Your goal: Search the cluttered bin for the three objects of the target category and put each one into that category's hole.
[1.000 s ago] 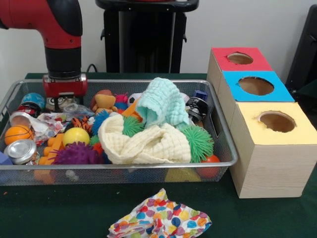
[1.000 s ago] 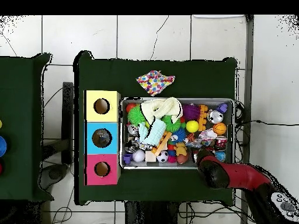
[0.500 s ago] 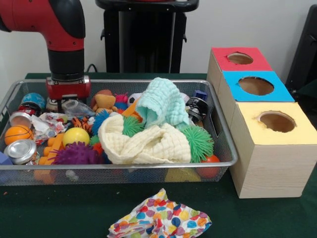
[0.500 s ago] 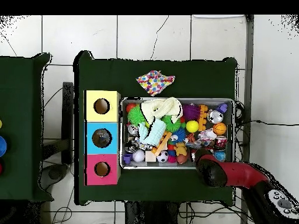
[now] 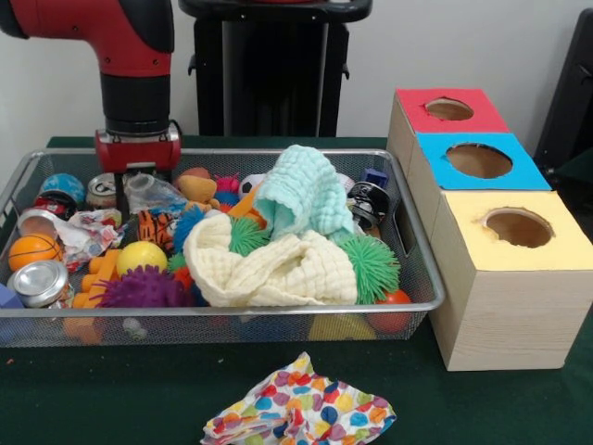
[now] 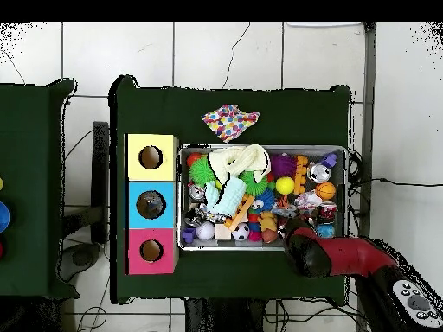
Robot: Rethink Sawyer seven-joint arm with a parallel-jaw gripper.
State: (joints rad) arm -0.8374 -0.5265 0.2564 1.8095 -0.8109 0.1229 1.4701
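A wire mesh bin (image 5: 422, 264) is packed with toys, balls, cans and cloths. My gripper (image 5: 139, 197) hangs over its far left part, open by a crumpled clear plastic wrapper (image 5: 156, 190) that is partly lifted from the pile. A brown teddy (image 5: 196, 188) lies right of it and a metal can (image 5: 100, 190) to its left. In the overhead view the red arm (image 6: 342, 255) covers the gripper at the bin's lower right corner. Beside the bin stand three boxes with round holes: red (image 5: 417, 104), blue (image 5: 434, 148) and yellow (image 5: 463, 218).
A mint cloth (image 5: 301, 190) and a cream cloth (image 5: 269, 269) cover the bin's middle. Spiky balls in green (image 5: 371, 264) and purple (image 5: 144, 287), a yellow ball (image 5: 142, 254) and an orange ball (image 5: 33, 250) lie around. A patterned cloth (image 5: 296, 413) sits on the table outside.
The arm has risen and shifted right along the bin's far side. The clear plastic wrapper has moved up and right with the gripper, uncovering the can behind it.
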